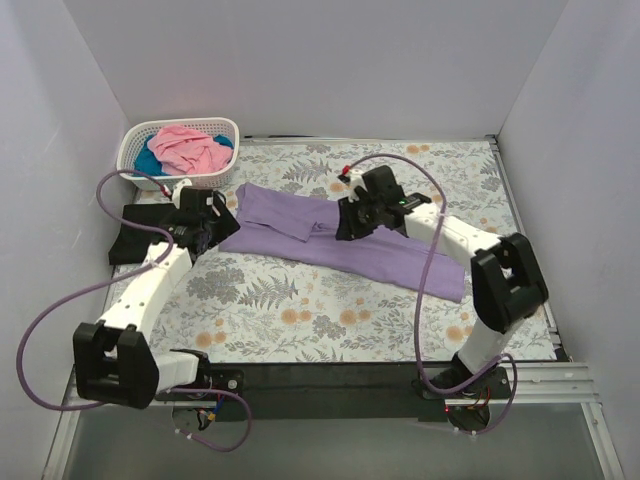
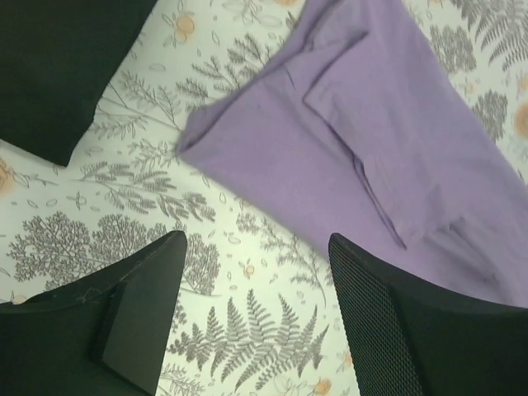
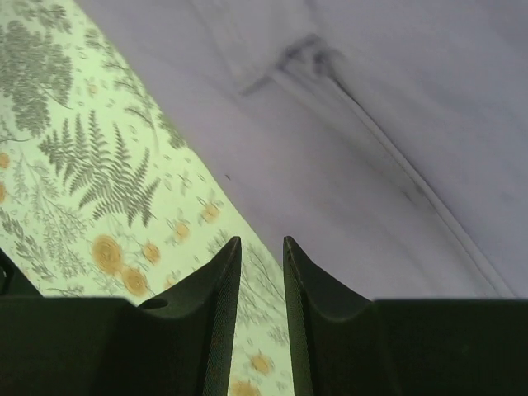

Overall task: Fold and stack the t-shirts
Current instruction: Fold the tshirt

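A lavender t-shirt (image 1: 400, 255) lies spread out diagonally on the floral cloth, with a sleeve folded over its body (image 2: 371, 124). My left gripper (image 1: 218, 228) hovers just off its left edge. In the left wrist view it (image 2: 256, 239) is open wide, with only floral cloth between its fingers. My right gripper (image 1: 348, 222) is over the middle of the lavender t-shirt (image 3: 371, 124). In the right wrist view it (image 3: 261, 241) stands at the shirt's edge, its jaws a narrow gap apart and holding nothing. A folded black t-shirt (image 1: 128, 243) (image 2: 58, 58) lies at the far left.
A white lattice basket (image 1: 135, 150) at the back left holds a pink t-shirt (image 1: 190, 148) and a teal one (image 1: 148, 160). White walls close in the table on three sides. Purple cables loop from both arms.
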